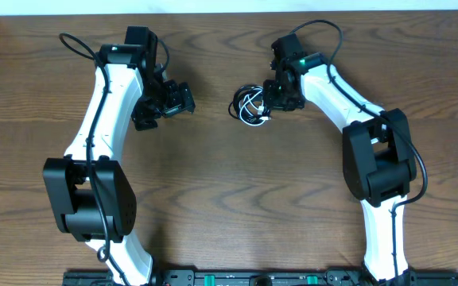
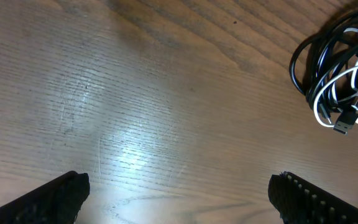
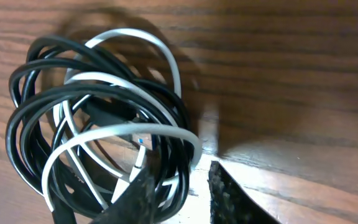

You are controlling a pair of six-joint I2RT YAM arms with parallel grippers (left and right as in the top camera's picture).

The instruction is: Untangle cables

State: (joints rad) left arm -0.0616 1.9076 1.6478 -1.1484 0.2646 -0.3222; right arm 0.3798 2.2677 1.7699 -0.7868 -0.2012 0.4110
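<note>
The cables lie in one small knot of black and white loops at the middle back of the table. My right gripper is at the knot's right edge. In the right wrist view the cables fill the left side. The right gripper is partly open: its left finger reaches inside the loops, and several black and white strands lie between the fingers. A sliver of table shows before the right finger. My left gripper is wide open and empty, left of the knot.
The wooden table carries nothing else. Thick black wires run along both white arms. The arm bases stand at the front edge.
</note>
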